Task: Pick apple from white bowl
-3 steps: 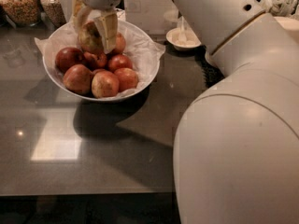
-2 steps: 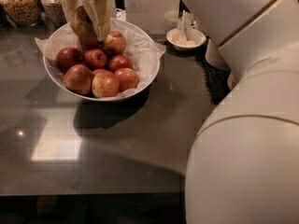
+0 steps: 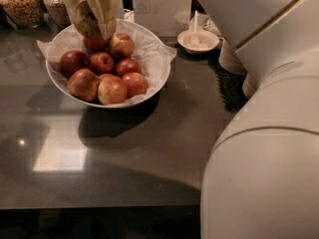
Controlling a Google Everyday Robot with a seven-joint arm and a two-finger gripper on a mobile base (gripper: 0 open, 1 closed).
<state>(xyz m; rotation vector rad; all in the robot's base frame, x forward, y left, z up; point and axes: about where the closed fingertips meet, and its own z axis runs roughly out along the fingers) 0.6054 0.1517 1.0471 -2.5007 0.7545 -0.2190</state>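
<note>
Whereas 1 s ago the end effector (image 3: 93, 25) sat low among the fruit, it now hangs clear above the far-left rim of the white bowl (image 3: 160, 63), having risen and drifted a bit twd the left edge of the worktop (image 3: 149, 148). Its 2 fingers (image 3: 107, 8) look clamped on a dull yellow-green apple (image 3: 83, 17), paler than the rest, so the task's fruit appears to be in the grip & off the pile, not resting on anything. No contact visible btwn it and the red apples (image 3: 102, 62) below.

The bowl itself hasn't shifted: same spot near the far edge, left of centre, crinkled paper (image 3: 155, 48) unchanged, approx 8 reddish apples left inside, none knocked over the rim.

Meaning for the task: grasp looks made and lift under way, i.e. most of the job done. What's left, in my judgement, is carrying the fruit up & away w/o it slipping; the grip seems to be on the sides of a round smooth skin, so a slip back into the bowl is the main risk.

Elsewhere: small bowl (image 3: 198, 40) w/ spoon (image 3: 195, 29) by the far edge, right of the big one; 2 jars (image 3: 21, 5) at the far-left corner; the robot's arm (image 3: 269, 163) fills the right side.
</note>
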